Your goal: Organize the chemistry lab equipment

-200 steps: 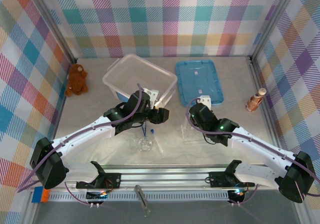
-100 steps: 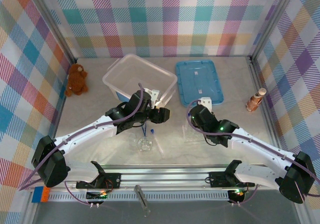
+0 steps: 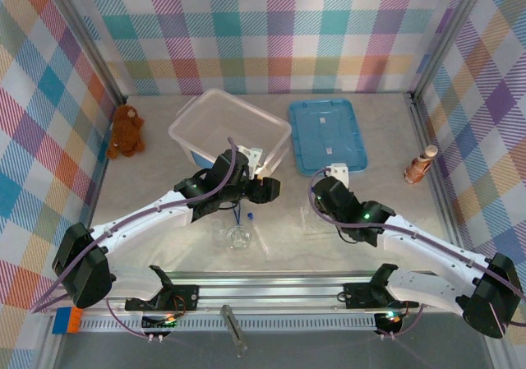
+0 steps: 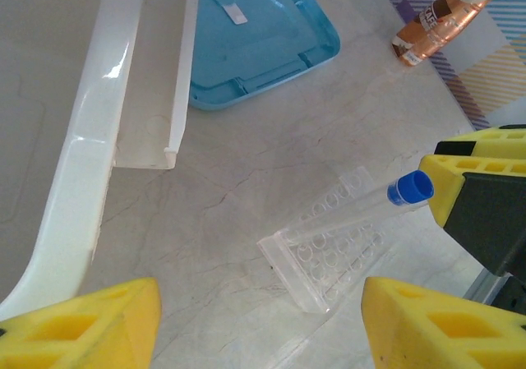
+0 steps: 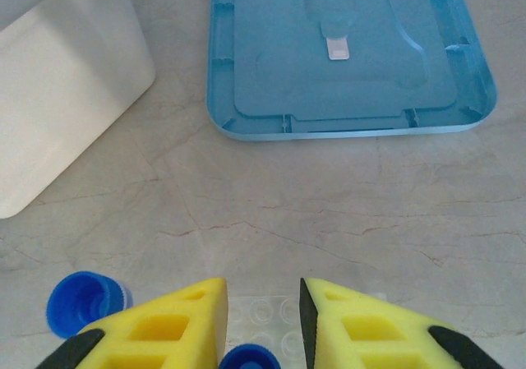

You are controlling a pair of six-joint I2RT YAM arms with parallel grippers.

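The clear tube rack lies on the table, with a blue-capped test tube leaning in one of its holes. My right gripper hangs over the rack, open, and that tube's blue cap sits loose between its fingers. A second blue cap shows just left of my left finger. Another test tube lies on the table, with small round glassware near it. My left gripper hovers open to the rack's left, holding nothing.
A clear bin stands at the back centre, its rim close by my left gripper. A blue lid lies to its right. A brown bottle lies at the right wall and a teddy bear at the left.
My right jaws have parted from around the tube's cap, and the right wrist has shifted slightly toward the near edge. The left arm has not moved.
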